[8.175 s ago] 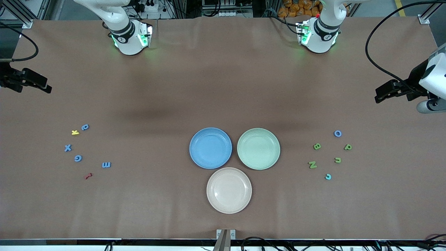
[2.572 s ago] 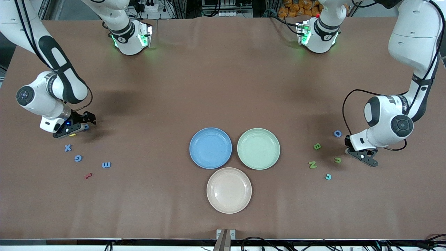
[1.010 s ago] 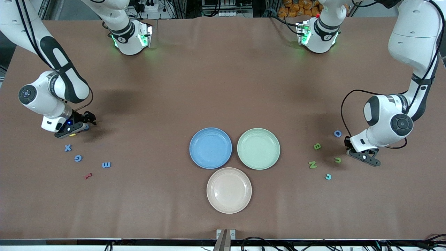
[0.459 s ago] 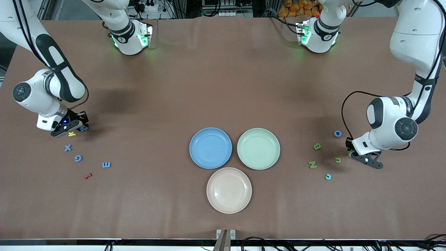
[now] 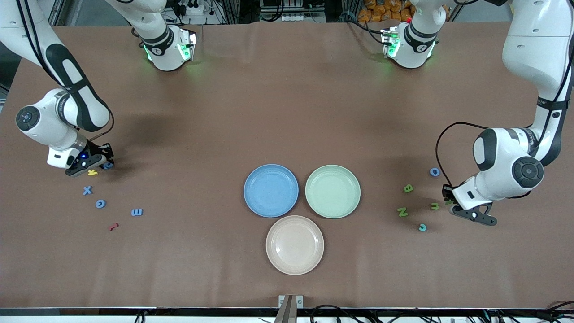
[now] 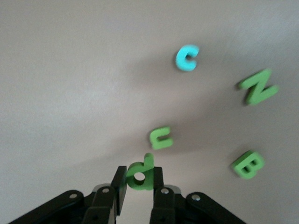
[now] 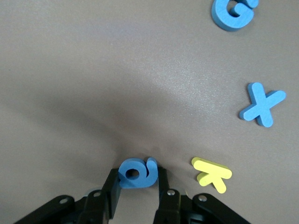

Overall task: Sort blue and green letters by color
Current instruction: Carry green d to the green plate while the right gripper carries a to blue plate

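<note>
My left gripper [image 5: 450,202] is shut on a green letter [image 6: 147,163], held a little above the table beside the green u [image 5: 434,206]. Around it lie a green B [image 5: 408,188], a green N [image 5: 402,211], a light blue C [image 5: 422,227] and a blue O [image 5: 434,172]. At the right arm's end, my right gripper [image 5: 102,164] is shut on a blue letter [image 7: 149,170] low at the table, next to the yellow K [image 7: 212,173]. A blue X [image 5: 87,190], G [image 5: 100,203] and E [image 5: 136,212] lie nearer the front camera.
Three empty plates stand mid-table: a blue plate [image 5: 271,190], a green plate [image 5: 332,191] beside it, and a beige plate [image 5: 294,245] nearer the front camera. A small red letter [image 5: 113,226] lies near the blue E.
The right gripper has closed on the blue letter after coming down and moving in from its end of the table. The left gripper has picked up the green letter and lifted it a little, beside the green u.
</note>
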`<state>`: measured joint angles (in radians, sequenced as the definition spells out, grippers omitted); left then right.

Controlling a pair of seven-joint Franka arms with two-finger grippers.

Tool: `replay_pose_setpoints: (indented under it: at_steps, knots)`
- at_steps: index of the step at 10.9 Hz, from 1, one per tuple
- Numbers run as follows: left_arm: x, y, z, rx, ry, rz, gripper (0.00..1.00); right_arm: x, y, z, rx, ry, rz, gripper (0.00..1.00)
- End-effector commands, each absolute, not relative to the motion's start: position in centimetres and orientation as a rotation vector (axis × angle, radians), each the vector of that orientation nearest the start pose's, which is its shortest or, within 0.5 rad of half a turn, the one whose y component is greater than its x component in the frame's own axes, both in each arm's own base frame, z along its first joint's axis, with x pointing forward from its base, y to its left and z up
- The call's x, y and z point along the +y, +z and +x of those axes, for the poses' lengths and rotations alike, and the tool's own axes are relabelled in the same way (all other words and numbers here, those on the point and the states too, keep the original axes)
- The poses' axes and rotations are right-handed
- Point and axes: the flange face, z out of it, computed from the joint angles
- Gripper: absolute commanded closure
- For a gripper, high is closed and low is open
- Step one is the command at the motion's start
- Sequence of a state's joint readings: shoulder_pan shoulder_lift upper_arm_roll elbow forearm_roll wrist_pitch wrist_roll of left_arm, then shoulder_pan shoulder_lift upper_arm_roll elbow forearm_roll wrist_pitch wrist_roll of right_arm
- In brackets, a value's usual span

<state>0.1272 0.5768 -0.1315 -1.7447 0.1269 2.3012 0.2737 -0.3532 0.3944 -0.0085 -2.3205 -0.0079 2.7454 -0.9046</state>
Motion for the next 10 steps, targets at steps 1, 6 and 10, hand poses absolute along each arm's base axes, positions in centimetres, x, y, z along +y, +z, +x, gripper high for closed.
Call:
replay_pose_setpoints:
  at_steps: [1, 6, 10]
  knots:
    - [-3.5, 27.6, 67.8, 0.326, -0.008, -3.144, 0.93, -17.9, 18.1, 49.3, -0.89, -0.054, -3.042, 1.0]
    - [-13.6, 29.6, 67.2, 0.05, -0.01, -3.188, 0.93, -12.3, 20.2, 53.4, -0.782, -0.046, -3.01, 1.0]
    - [-23.1, 29.7, 65.6, -0.131, 0.03, -3.225, 0.93, -6.3, 22.1, 56.4, -0.636, -0.04, -3.007, 1.0]
